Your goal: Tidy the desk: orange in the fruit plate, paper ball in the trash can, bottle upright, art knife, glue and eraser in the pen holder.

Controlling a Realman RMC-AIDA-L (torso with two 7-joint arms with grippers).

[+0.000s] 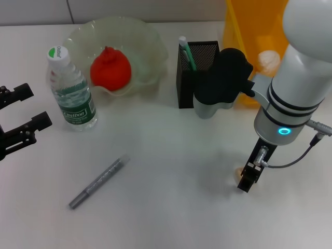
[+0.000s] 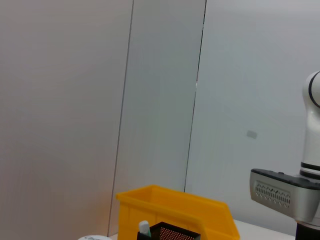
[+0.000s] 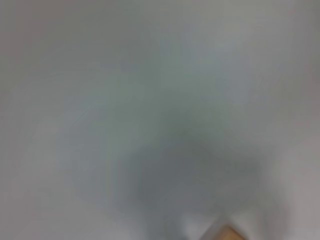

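Note:
The orange (image 1: pixel 110 70) lies in the pale fruit plate (image 1: pixel 150 41) at the back. The water bottle (image 1: pixel 71 91) stands upright next to the plate. The silver art knife (image 1: pixel 98 182) lies on the table in front. The black mesh pen holder (image 1: pixel 182 85) holds the glue stick (image 1: pixel 185 52). The paper ball (image 1: pixel 270 59) sits in the yellow trash can (image 1: pixel 244 26). My right gripper (image 1: pixel 248 179) points down at the table, against a small tan eraser (image 1: pixel 238 170), which also shows in the right wrist view (image 3: pixel 227 234). My left gripper (image 1: pixel 39 106) is open and empty at the left edge.
My right arm's dark wrist housing (image 1: pixel 223 78) hangs in front of the pen holder. In the left wrist view the trash can (image 2: pixel 175 210), the pen holder (image 2: pixel 172 232) and the glue stick (image 2: pixel 144 228) stand before a grey wall.

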